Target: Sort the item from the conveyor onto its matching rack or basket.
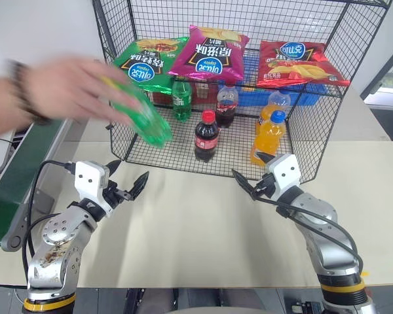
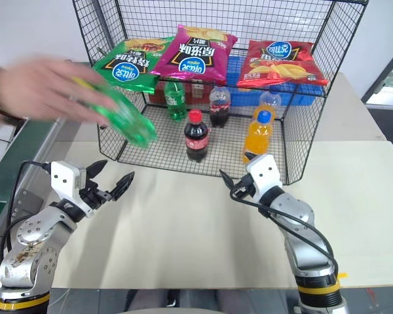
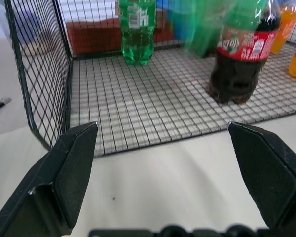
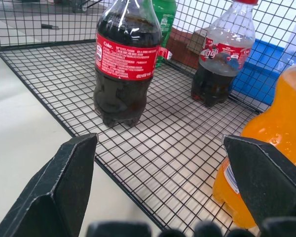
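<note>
A person's hand [image 1: 65, 88] holds the item [image 1: 143, 116], a clear-green bottle with a yellowish cap end, blurred and tilted. It hangs in the air at the left front corner of the black wire rack [image 1: 118, 59], just above the lower mesh floor [image 1: 173, 149]. The item shows as a green blur [image 3: 207, 24] in the left wrist view. My left gripper [image 1: 128, 180] stands open over the table, below the item and apart from it. My right gripper [image 1: 249, 178] stands open in front of the rack's right half. The conveyor [image 1: 16, 167] runs along the far left.
On the lower tier stand a green-capped green bottle [image 1: 181, 99], a cola bottle [image 1: 206, 136], a second dark bottle [image 1: 226, 104] and two orange bottles [image 1: 268, 134]. Three chip bags [image 1: 208, 52] lie on the upper tier. A blue crate [image 1: 285, 98] sits behind. The beige table [image 1: 196, 229] spreads in front.
</note>
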### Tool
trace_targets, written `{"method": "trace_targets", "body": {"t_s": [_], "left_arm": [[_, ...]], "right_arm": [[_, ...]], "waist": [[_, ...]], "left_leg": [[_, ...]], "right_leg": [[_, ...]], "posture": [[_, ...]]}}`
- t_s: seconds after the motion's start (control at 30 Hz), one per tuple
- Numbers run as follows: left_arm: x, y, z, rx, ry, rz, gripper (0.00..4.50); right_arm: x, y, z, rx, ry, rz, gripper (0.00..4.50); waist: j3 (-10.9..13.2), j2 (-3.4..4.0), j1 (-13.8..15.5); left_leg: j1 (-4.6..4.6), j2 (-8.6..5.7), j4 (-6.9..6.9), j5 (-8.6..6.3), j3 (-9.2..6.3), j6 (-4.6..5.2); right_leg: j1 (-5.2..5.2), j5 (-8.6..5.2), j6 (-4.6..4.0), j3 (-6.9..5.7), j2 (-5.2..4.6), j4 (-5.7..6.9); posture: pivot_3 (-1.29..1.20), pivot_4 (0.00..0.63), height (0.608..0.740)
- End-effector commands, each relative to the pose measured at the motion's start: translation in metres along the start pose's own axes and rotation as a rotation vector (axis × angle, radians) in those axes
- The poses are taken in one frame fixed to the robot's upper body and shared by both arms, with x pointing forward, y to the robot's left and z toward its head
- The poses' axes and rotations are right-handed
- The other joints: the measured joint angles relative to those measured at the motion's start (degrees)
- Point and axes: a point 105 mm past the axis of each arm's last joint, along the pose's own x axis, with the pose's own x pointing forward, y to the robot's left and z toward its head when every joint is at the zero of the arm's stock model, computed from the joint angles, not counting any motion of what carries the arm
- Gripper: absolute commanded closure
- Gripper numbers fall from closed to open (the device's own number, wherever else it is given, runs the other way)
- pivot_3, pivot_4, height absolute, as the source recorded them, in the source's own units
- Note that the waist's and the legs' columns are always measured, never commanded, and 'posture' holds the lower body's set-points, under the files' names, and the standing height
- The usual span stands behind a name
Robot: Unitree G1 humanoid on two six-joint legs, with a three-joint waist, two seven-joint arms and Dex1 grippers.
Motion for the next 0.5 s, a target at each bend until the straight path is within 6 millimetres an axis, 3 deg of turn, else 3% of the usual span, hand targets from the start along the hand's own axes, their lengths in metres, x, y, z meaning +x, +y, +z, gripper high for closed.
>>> {"method": "trace_targets", "body": {"t_s": [0.03, 0.13, 0.3, 0.5], "left_arm": [[-0.011, 0.004, 0.013, 0.019, -0.039, 0.043, 0.00], [-0.018, 0.007, 0.012, 0.016, -0.031, 0.095, 0.00], [-0.032, 0.033, 0.015, -0.012, -0.042, 0.251, 0.00], [-0.040, 0.040, 0.013, -0.035, -0.035, 0.293, 0.00]], "right_arm": [[0.001, 0.008, 0.026, -0.021, -0.087, 0.075, 0.05], [0.004, 0.013, 0.030, -0.001, -0.100, 0.127, 0.05], [0.017, 0.020, 0.042, 0.016, -0.133, 0.199, 0.05], [0.026, 0.022, 0.051, 0.005, -0.157, 0.237, 0.05]], "waist": [[0.00, 0.00, 0.05], [0.00, 0.00, 0.01], [0.01, -0.01, 0.02], [0.01, -0.02, 0.20]], "left_leg": [[0.00, 0.02, 0.00, 0.00, 0.00, 0.00], [0.00, 0.02, 0.01, 0.00, -0.01, 0.00], [0.00, 0.03, 0.01, 0.00, -0.03, 0.00], [0.00, 0.00, 0.01, 0.00, -0.04, 0.00]], "right_leg": [[0.00, 0.00, 0.00, 0.00, 0.00, 0.00], [0.00, 0.00, 0.00, 0.00, 0.00, 0.00], [0.01, 0.00, 0.00, -0.01, 0.01, 0.00], [0.00, 0.00, 0.00, -0.03, -0.01, 0.00]], "posture": [[0.00, 0.150, 0.740], [0.00, 0.150, 0.740], [0.00, 0.150, 0.740], [0.00, 0.150, 0.740]]}}
